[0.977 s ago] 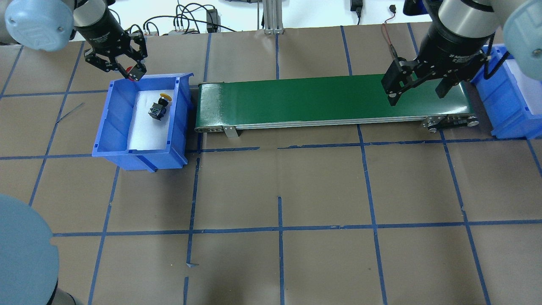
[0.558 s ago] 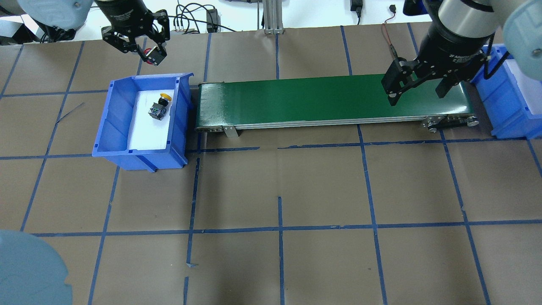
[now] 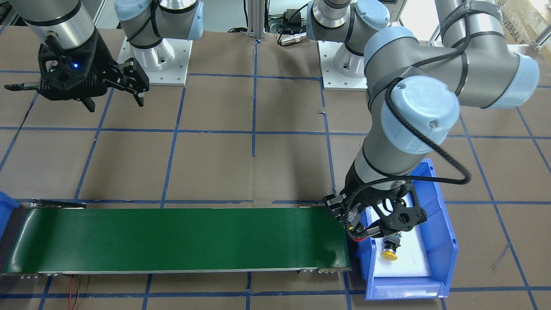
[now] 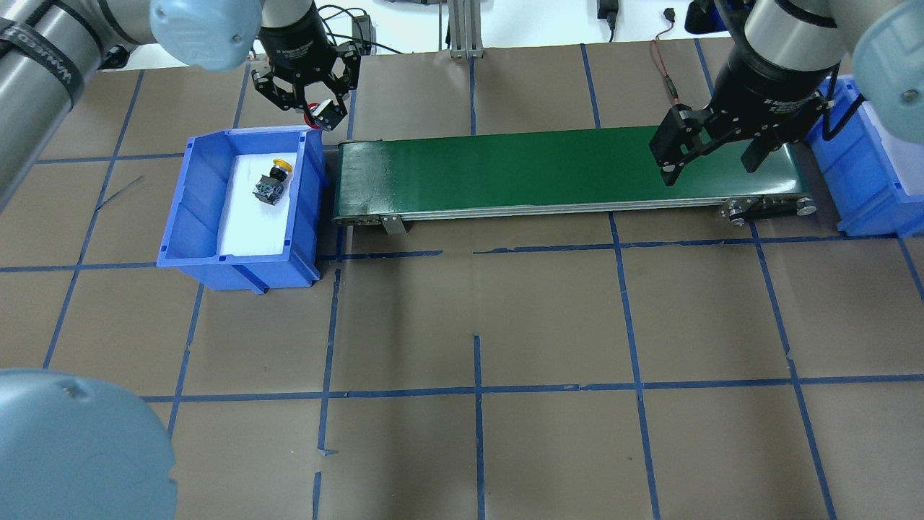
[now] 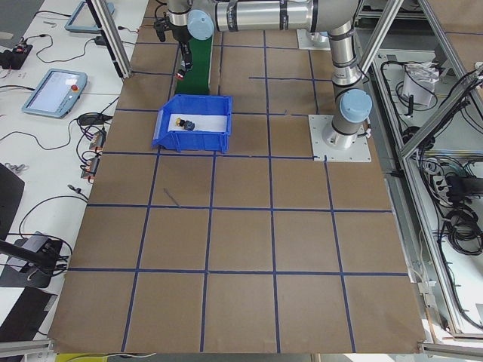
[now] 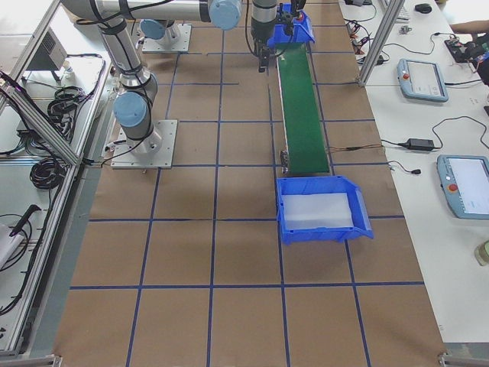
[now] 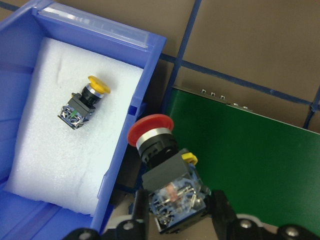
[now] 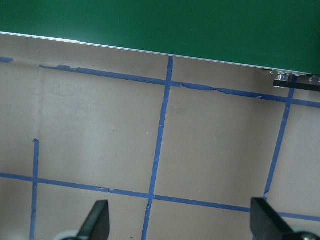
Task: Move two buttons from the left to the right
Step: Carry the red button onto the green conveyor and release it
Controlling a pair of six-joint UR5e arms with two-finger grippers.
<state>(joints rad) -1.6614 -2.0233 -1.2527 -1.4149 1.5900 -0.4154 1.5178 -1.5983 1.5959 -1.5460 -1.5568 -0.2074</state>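
Holding the red button (image 7: 162, 165) tight by its grey box in the left gripper (image 7: 177, 215), I am hanging over the bin's (image 7: 150, 90) edge beside the belt (image 7: 250, 170), while the yellow button (image 7: 84, 101) is lying on the white pad (image 7: 45, 150) in the bin. I am planning to go low over the green and let go softly so it is not rolling off. The right gripper (image 8: 181, 222) is waiting wide open by the belt's other end.

I have the left arm (image 3: 430, 56) bent over at the elbow, wrist pointing down, and the left gripper (image 4: 318, 114) clamped on the red button (image 7: 150, 132) — held by its body, cap outward. My right arm (image 4: 787, 29) comes in steeply; the right gripper (image 4: 711, 162) hangs pointing down — fingers (image 8: 98, 220) spread wide apart.
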